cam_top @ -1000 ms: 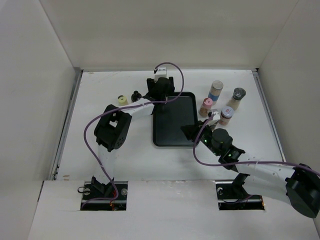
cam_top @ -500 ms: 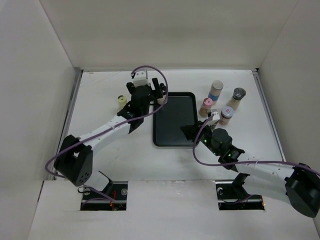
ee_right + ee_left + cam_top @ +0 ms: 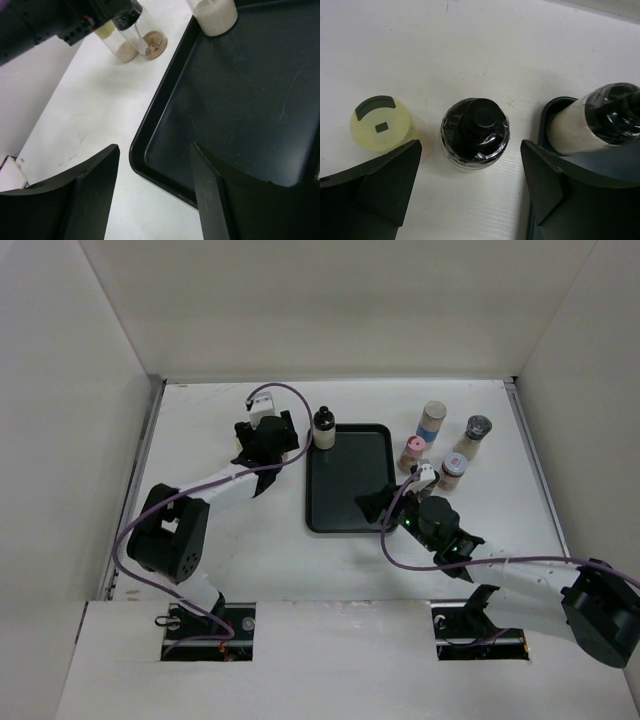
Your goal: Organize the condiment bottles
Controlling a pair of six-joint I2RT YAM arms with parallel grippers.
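The left gripper (image 3: 471, 150) is released, the black-capped bottle (image 3: 475, 131) between its fingers at frame centre; the right gripper (image 3: 155, 146) is released over the tray (image 3: 240, 100) edge.

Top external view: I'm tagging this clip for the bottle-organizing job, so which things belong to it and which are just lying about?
Belong: black tray, probably the destination; black-capped bottle standing in it; blue-labelled bottle; grey-capped shaker; pink-capped bottle; red-labelled bottle; yellow-capped shaker; second black-capped bottle (last two seen only from the two wrists).
Just there: purple cables; white walls.

The cream-filled bottle (image 3: 212, 15) is cropped at the right wrist view's top.
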